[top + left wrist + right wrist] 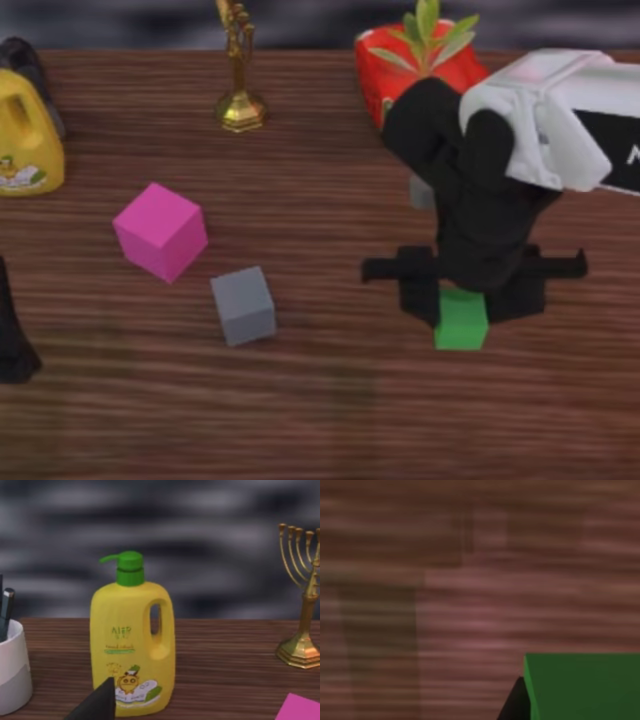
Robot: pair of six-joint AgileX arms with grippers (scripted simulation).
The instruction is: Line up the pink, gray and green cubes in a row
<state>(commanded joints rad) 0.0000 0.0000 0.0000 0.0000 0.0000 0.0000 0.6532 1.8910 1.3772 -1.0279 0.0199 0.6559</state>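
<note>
The pink cube [160,231] sits left of centre on the wooden table, with the gray cube [243,305] just right of it and nearer the front edge. The green cube [461,320] is at the right, between the two dark fingers of my right gripper [466,302], which is shut on it from above. In the right wrist view the green cube [582,687] fills one corner, and one finger [516,702] lies against its side. My left gripper [12,345] is parked at the left edge, open. One of its fingers [97,702] and a corner of the pink cube [302,709] show in the left wrist view.
A yellow pump bottle [25,140] stands at the far left and a gold candelabra [240,100] at the back. A red pot with a plant [420,60] is behind the right arm. A white cup with pens [12,672] is beside the bottle.
</note>
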